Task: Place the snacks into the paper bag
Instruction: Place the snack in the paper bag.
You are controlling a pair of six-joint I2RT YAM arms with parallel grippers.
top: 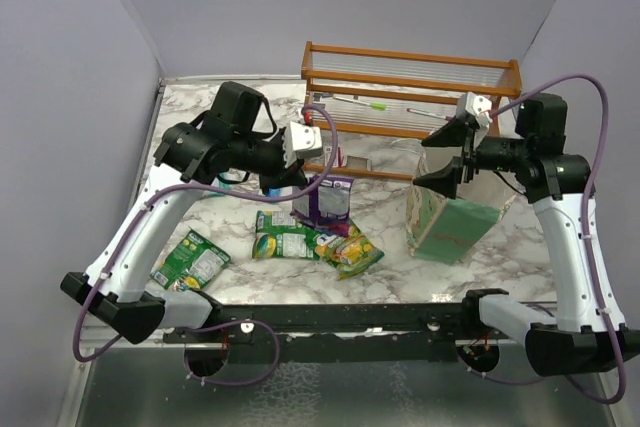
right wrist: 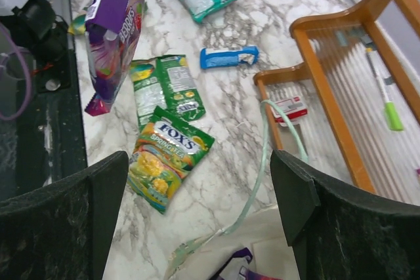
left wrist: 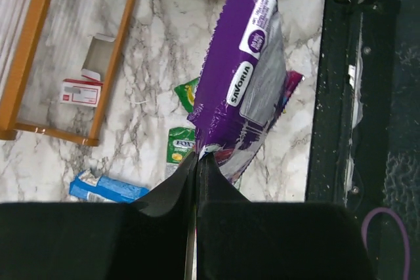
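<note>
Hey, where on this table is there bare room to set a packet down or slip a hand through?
Bare marble lies between the green-yellow packets and the bag, and right of the bag to the table edge. Crowded: centre, under the purple packet in the left pincer.

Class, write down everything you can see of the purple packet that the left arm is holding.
The purple packet is a flat, shiny foil pouch, purple with a silvery panel and white oval labels, one reading SAVORIA. The left gripper, fingers shut, pinches it by one edge, and it hangs from that edge. It appears lifted off the marble table, above the green-and-yellow packets lying there. Nothing but the fingers visibly touches it.
</note>
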